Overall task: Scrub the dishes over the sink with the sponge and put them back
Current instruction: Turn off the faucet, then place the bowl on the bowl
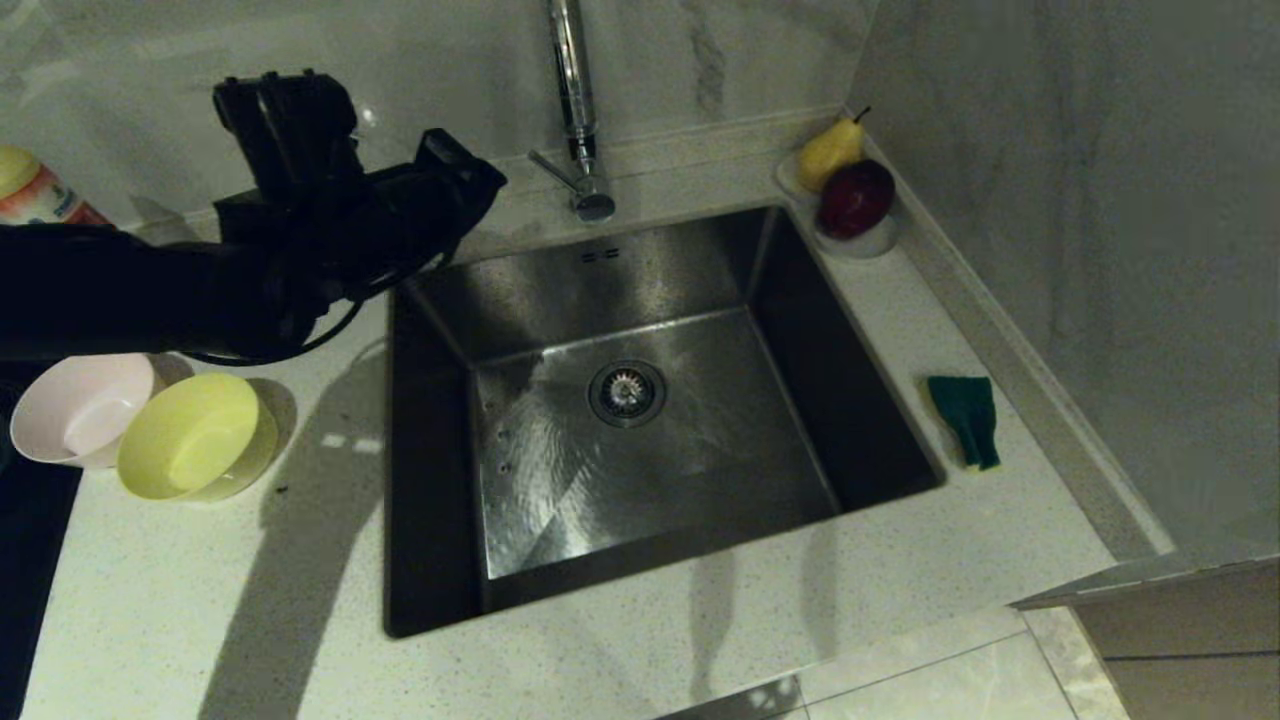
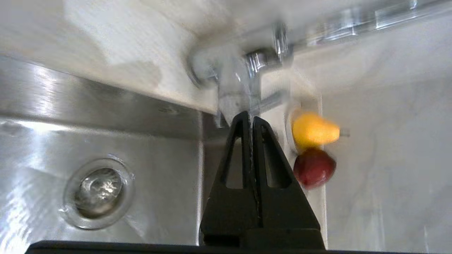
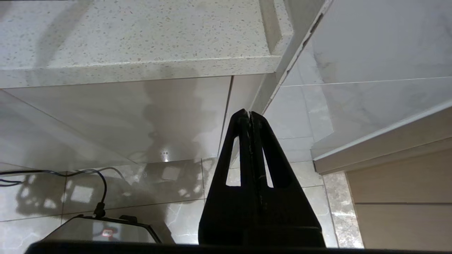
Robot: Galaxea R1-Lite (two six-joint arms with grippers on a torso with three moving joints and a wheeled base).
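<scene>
Bottle (image 1: 35, 192): standing far left of the sink (image 1: 640, 400), cut off by the frame edge and partly hidden behind the left arm.
Pink bowl (image 1: 75, 408): sitting left of the sink, its upper rim covered by the arm, touching the yellow bowl (image 1: 195, 438) beside it. No blue bowl is showing.
Left gripper (image 2: 251, 121): hanging above the sink's rear left corner, fingers pressed together on nothing.
Faucet (image 1: 575, 110): rising behind the sink, its top cut off.
Pear (image 1: 830, 152) and apple (image 1: 856, 198): resting on a white dish (image 1: 868, 243) at the sink's rear right corner.
Sponge (image 1: 966, 420): lying green side up right of the sink.
Right gripper (image 3: 250, 114): hanging out past the countertop's front edge (image 3: 141, 67), fingers clenched, empty.
</scene>
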